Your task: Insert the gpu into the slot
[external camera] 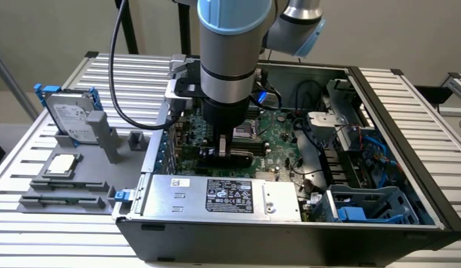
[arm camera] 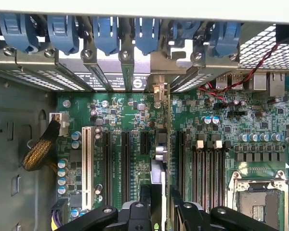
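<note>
- Fingers point(arm camera: 145, 197) of the gripper point(arm camera: 160, 204) are clamped on the card point(arm camera: 159, 163), one against each face, with the card seen edge-on between them.
- That card stands upright over the green board point(arm camera: 120, 113), with long black slots point(arm camera: 125, 166) on either side of it. How deep it sits I cannot tell.
- Farther on, its metal end point(arm camera: 158, 89) reaches the case's rear wall, under a row of blue clips point(arm camera: 106, 33).
- Well apart from the card lies the square silver processor socket point(arm camera: 257, 199).
- Seen from the exterior view, the arm point(external camera: 228, 61) reaches straight down into the open case point(external camera: 290, 237), beyond the silver power box point(external camera: 223, 195).
</note>
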`<state>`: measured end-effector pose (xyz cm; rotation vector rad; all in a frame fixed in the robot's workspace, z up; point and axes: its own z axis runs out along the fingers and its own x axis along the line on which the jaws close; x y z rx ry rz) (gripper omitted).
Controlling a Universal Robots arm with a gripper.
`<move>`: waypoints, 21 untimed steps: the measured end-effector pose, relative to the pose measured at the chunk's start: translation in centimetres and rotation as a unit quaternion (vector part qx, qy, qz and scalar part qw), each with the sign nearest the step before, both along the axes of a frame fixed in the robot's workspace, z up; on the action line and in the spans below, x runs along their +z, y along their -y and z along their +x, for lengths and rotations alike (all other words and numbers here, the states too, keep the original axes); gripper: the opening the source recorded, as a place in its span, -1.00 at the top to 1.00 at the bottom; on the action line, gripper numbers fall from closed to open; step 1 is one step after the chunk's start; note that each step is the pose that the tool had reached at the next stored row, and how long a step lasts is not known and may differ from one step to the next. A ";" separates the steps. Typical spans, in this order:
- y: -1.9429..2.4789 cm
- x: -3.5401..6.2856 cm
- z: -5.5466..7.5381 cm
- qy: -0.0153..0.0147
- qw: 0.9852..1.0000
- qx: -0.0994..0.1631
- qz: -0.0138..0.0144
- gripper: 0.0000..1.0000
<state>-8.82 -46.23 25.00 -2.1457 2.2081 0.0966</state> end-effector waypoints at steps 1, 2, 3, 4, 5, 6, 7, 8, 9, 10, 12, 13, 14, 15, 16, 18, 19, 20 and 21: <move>-0.02 -0.06 0.0 0.000 1.000 0.000 0.001 0.46; -0.01 0.07 0.0 0.000 1.000 0.000 0.001 0.46; -0.01 0.32 0.0 0.000 1.000 0.000 0.000 0.34; -0.01 0.64 0.0 -0.001 1.000 0.000 0.000 0.34; -0.01 1.04 0.0 -0.001 1.000 0.000 0.000 0.34; -0.01 1.48 0.0 -0.001 1.000 0.000 0.000 0.34; -0.01 1.93 0.0 -0.001 1.000 0.000 0.000 0.34; -0.01 2.38 0.0 -0.001 1.000 0.000 0.000 0.34; 0.00 2.84 0.0 -0.001 1.000 0.000 0.000 0.34; -0.01 3.30 0.0 -0.001 1.000 0.000 0.000 0.34; 0.00 4.21 0.0 -0.001 1.000 0.000 0.000 0.34; -0.01 4.62 0.0 -0.001 1.000 0.000 0.000 0.34; -0.01 4.90 0.0 -0.001 1.000 0.000 0.000 0.38; -0.01 5.02 0.0 -0.001 1.000 0.000 0.000 0.52; -0.01 5.02 0.0 -0.001 1.000 0.000 0.000 0.52; -0.01 5.02 0.0 -0.001 1.000 0.000 0.000 0.76; -0.01 5.02 0.0 -0.001 1.000 0.000 0.000 0.76; -0.01 5.02 0.0 -0.001 1.000 0.000 0.000 0.79; -0.01 5.03 0.0 -0.001 1.000 0.000 0.000 0.79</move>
